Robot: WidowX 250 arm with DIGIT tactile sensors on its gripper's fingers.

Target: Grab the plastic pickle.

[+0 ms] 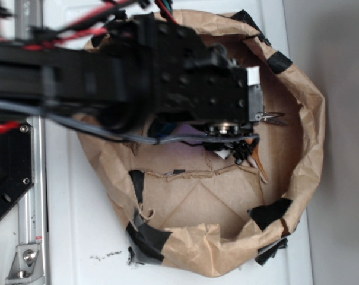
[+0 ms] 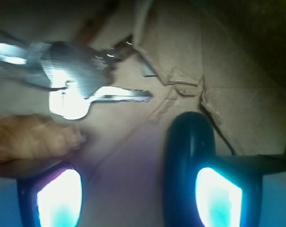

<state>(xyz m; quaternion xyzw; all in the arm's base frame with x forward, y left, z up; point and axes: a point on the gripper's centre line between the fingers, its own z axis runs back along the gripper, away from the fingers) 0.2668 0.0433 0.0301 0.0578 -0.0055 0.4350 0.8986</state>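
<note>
Fingers (image 2: 138,194) spread wide, gripping nothing, low in the paper-lined bin (image 1: 304,148), plastic pickle (image 2: 187,156) against the right pad, conch shell (image 2: 31,139) left: pre-grasp step, next shifting over toward the pickle.

Plastic pickle (image 2: 187,156), by the gripper's right-hand finger in the wrist view: dark teal-green, glossy, unpatterned. Conch shell (image 2: 31,142), by the opposite finger: orange-brown, faintly striped. Keys (image 2: 81,90), ahead of the gripper: silver metal, glaring white. Fingers (image 2: 218,201): black, pads glowing cyan-white. Paper basin (image 1: 304,119): tan kraft, black tape patches. Arm (image 1: 185,77): black, red cables. Table (image 1: 78,237): white.
</note>
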